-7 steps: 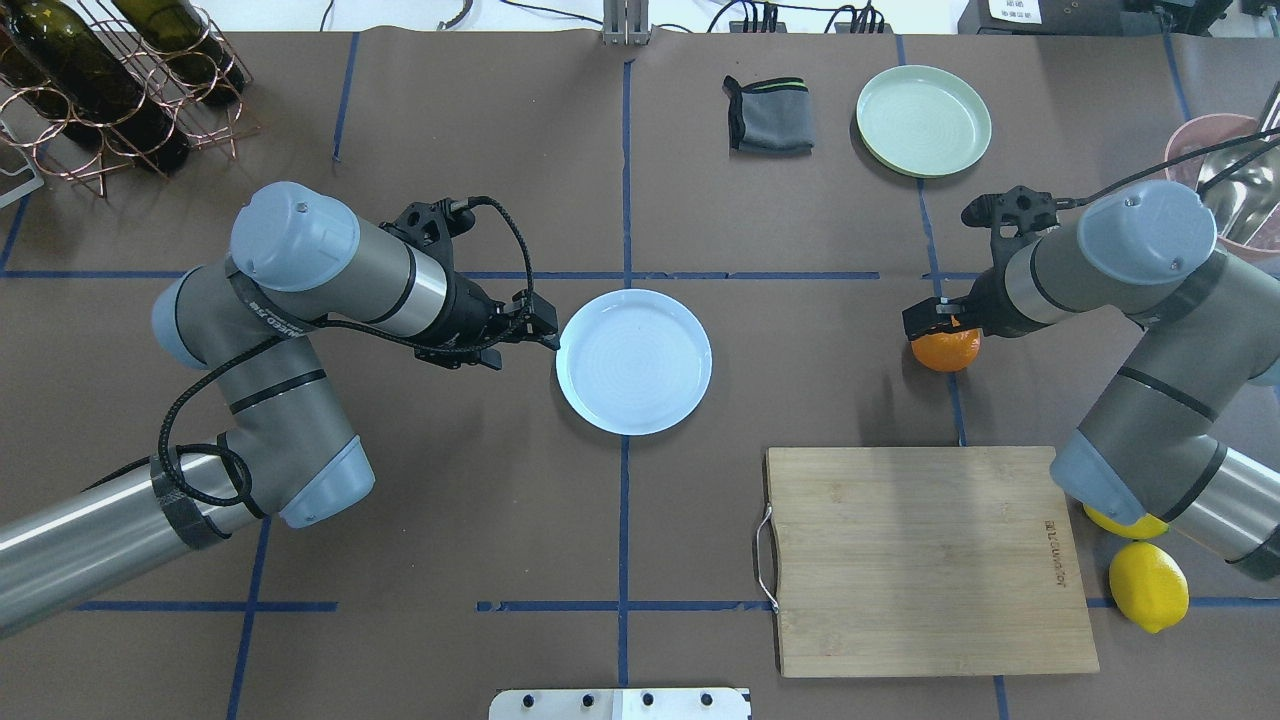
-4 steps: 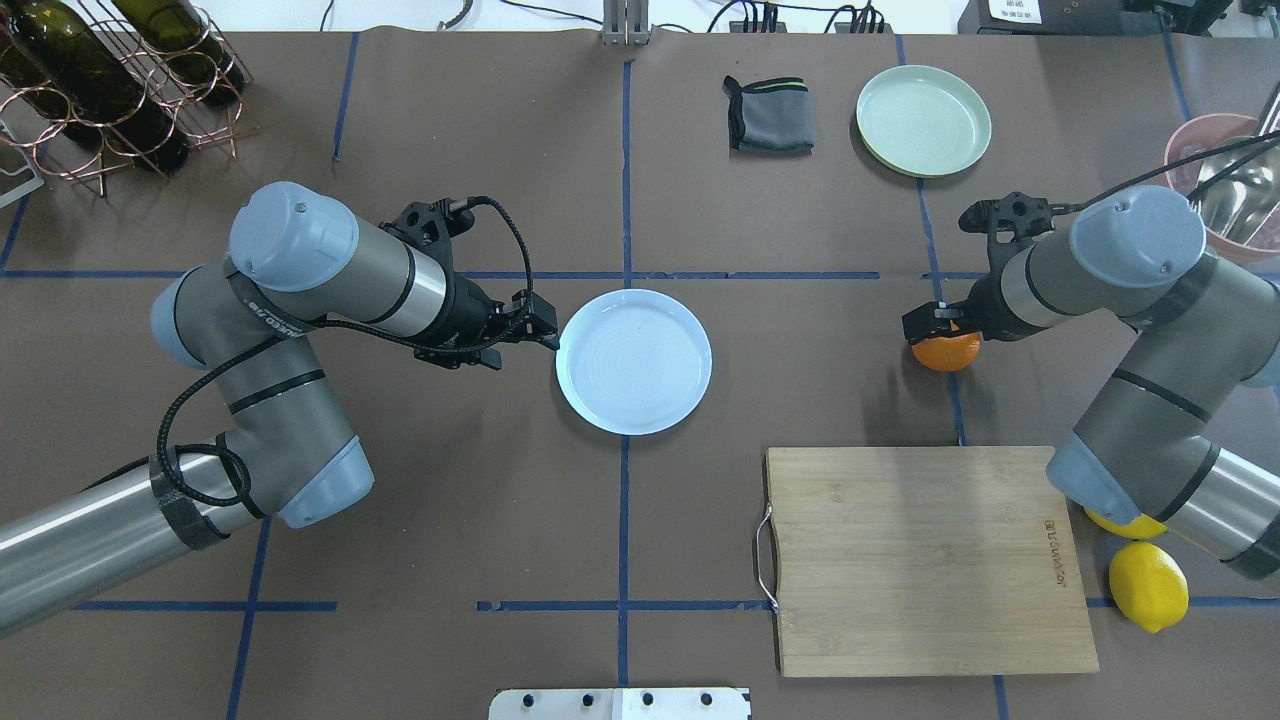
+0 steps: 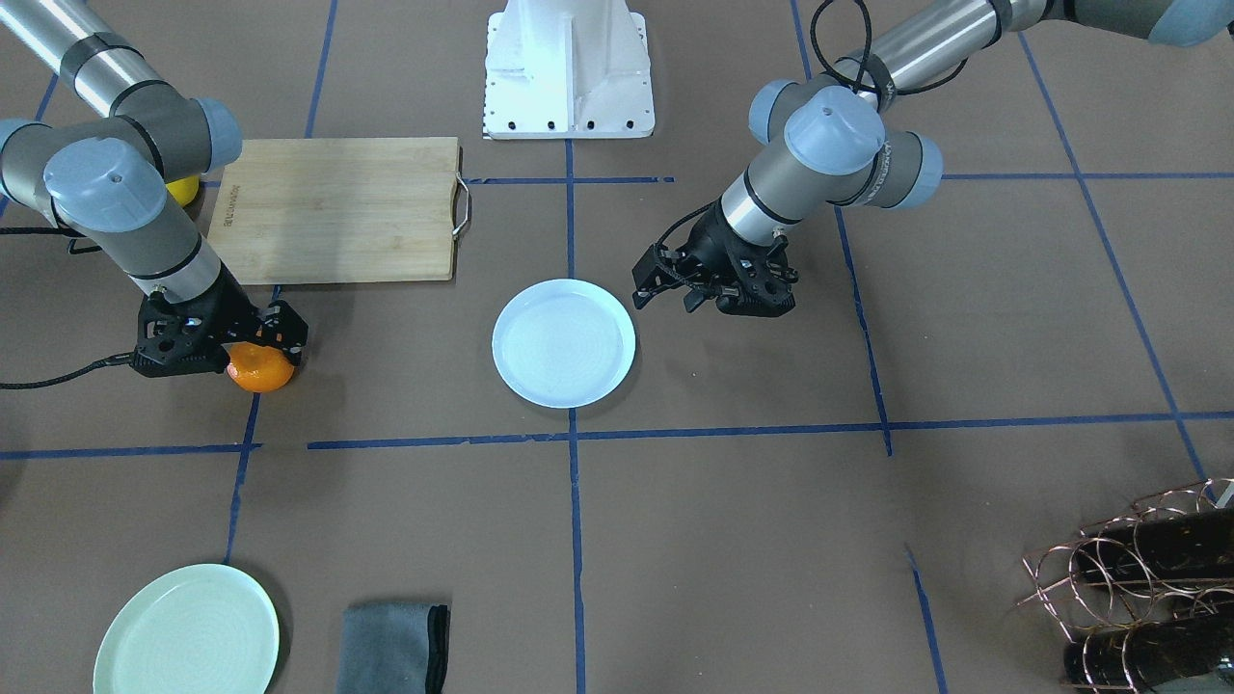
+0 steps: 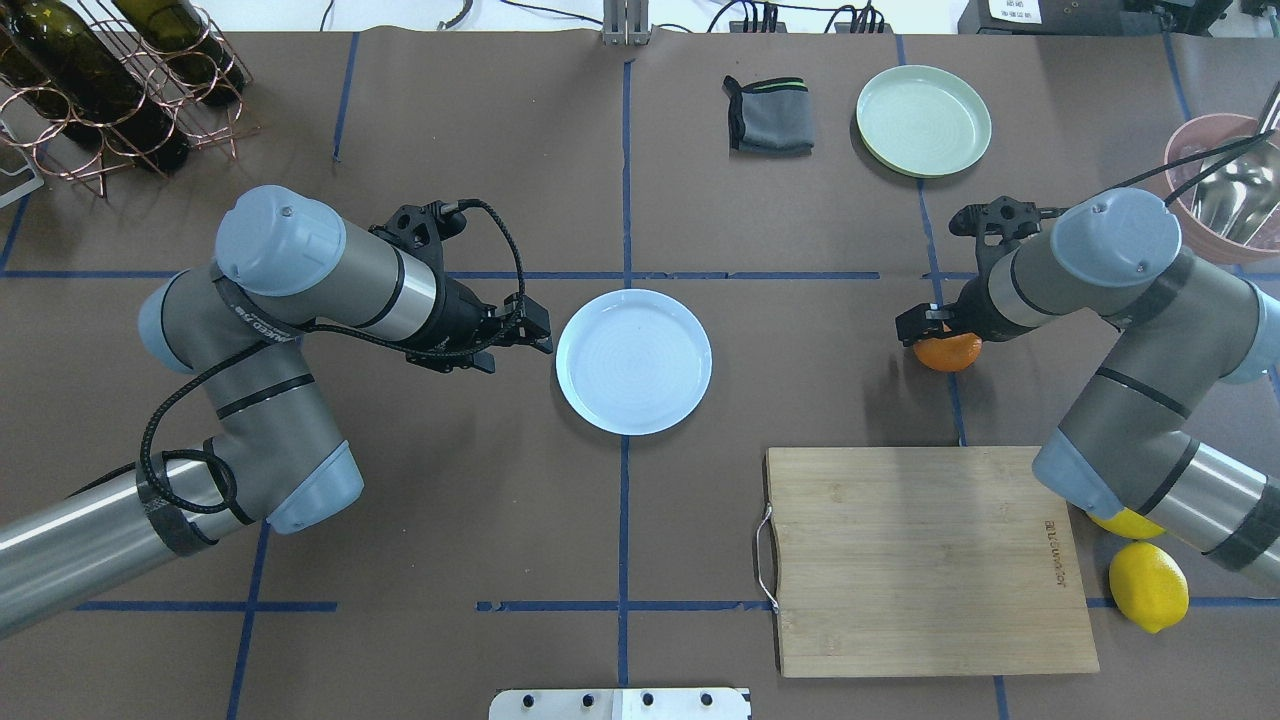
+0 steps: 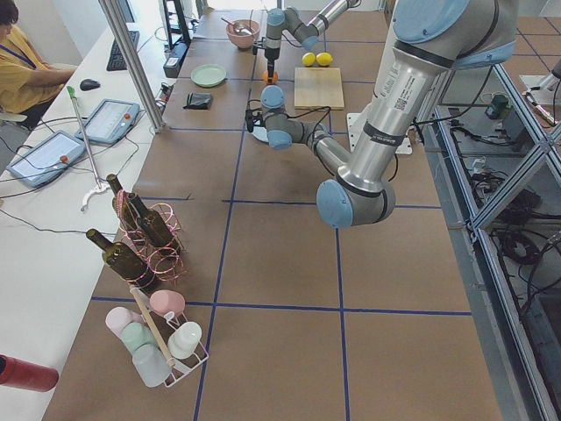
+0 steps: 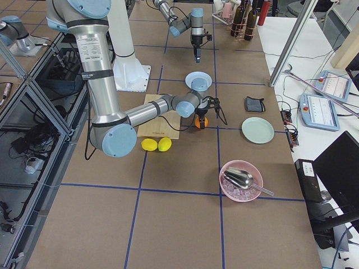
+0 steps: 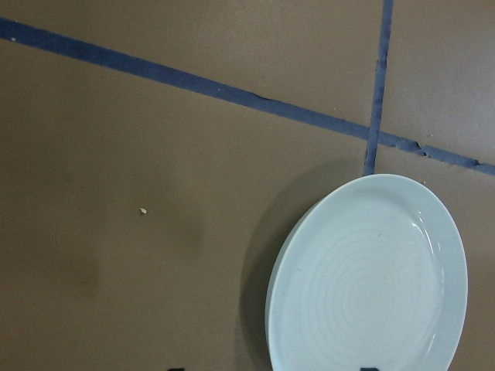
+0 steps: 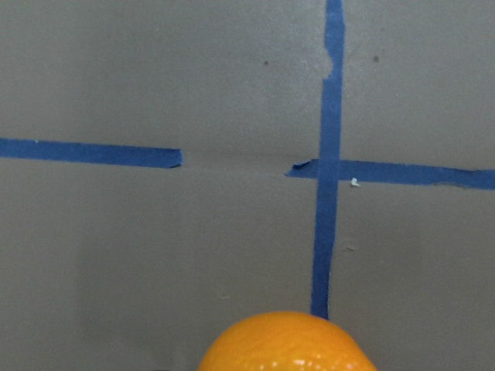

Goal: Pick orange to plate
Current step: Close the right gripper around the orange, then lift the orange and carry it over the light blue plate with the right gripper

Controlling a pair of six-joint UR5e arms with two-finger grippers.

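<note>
The orange (image 4: 950, 354) rests on the brown table at the right, on a blue tape line, and fills the bottom edge of the right wrist view (image 8: 286, 344). My right gripper (image 4: 937, 330) hangs directly over it, jaws straddling its top (image 3: 260, 371); they look open, and I see no contact. The pale bluish-white plate (image 4: 634, 361) lies bare at the table's middle. My left gripper (image 4: 538, 338) hovers just off the plate's left rim (image 7: 371, 286), open and holding nothing.
A wooden cutting board (image 4: 930, 560) lies near the orange, with two lemons (image 4: 1148, 585) beside it under my right arm. A mint-green plate (image 4: 923, 120), grey cloth (image 4: 770, 113), pink bowl with scoop (image 4: 1225, 190) and wine rack (image 4: 110, 80) line the far side.
My right gripper has settled lower over the orange, covering more of it. My left gripper has drawn back slightly from the plate's rim.
</note>
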